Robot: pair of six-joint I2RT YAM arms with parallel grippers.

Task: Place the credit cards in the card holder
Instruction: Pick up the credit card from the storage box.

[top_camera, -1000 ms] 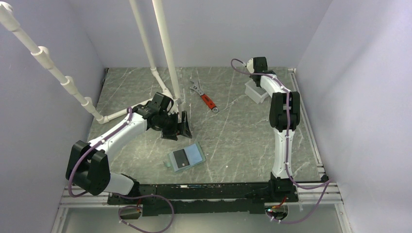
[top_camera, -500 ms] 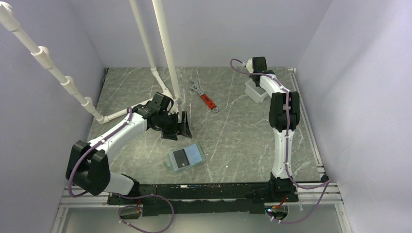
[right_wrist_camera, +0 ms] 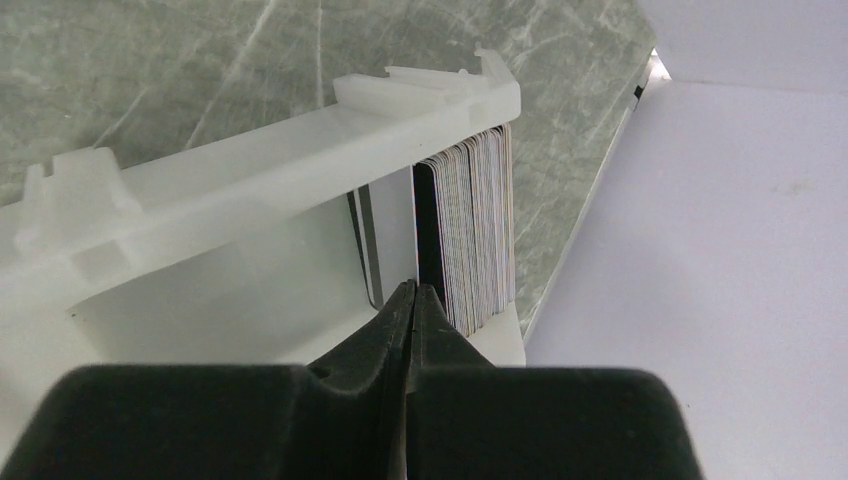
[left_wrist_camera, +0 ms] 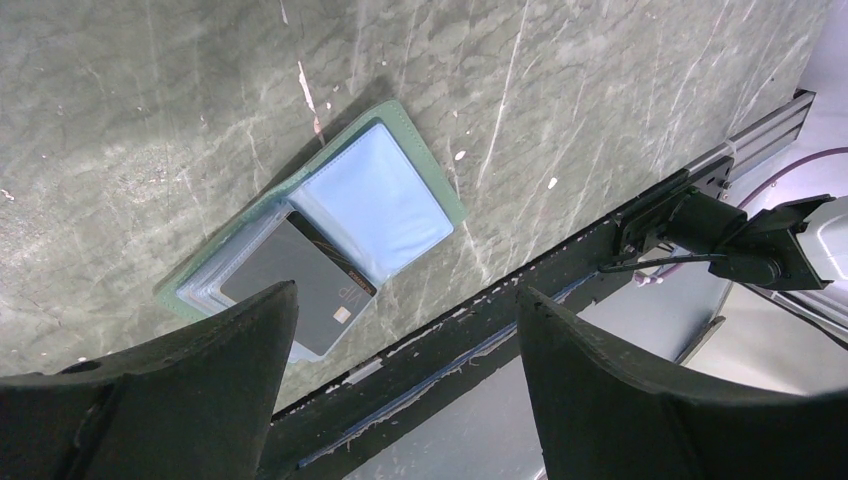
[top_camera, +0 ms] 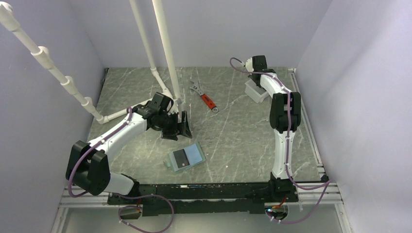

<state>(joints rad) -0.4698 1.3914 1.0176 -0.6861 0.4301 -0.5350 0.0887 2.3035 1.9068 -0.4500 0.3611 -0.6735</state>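
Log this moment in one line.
left gripper open over table | card holder open, dark card on it | right gripper shut in white tub at upright credit cards | grip unclear

We note bare table (top_camera: 243, 141) all round the open card holder (top_camera: 185, 158), its top unobstructed. White pipes (top_camera: 166, 53) crowd far left; wrench (top_camera: 209, 102) lies mid-far. Inside the tub (right_wrist_camera: 250, 180), packed credit cards (right_wrist_camera: 475, 230) leave much of it empty.
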